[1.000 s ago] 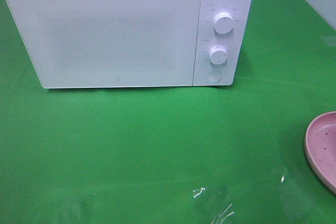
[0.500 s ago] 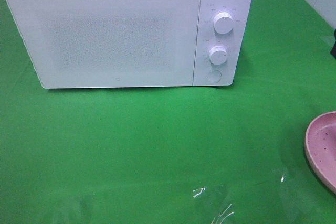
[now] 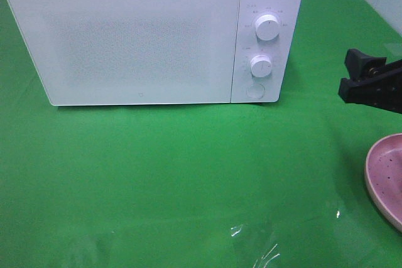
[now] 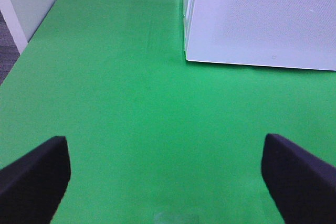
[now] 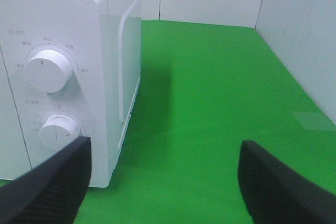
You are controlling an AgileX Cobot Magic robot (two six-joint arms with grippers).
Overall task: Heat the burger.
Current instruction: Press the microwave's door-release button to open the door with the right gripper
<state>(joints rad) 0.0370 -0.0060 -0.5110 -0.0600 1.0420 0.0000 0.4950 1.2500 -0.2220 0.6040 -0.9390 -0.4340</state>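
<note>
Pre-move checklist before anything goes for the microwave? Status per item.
1. Door of microwave open: not ok, it is shut.
2. Access to round button free: ok.
3. Is right gripper open and empty: ok.
4. Is left gripper open and empty: ok.
5. Location of burger known: cannot tell, it is in no view.
6. Is pink plate fully visible: not ok, cut off at frame edge.

Bright even light, glare on green tablecloth (image 3: 188, 180), soft microwave (image 3: 151, 36) shadow
</note>
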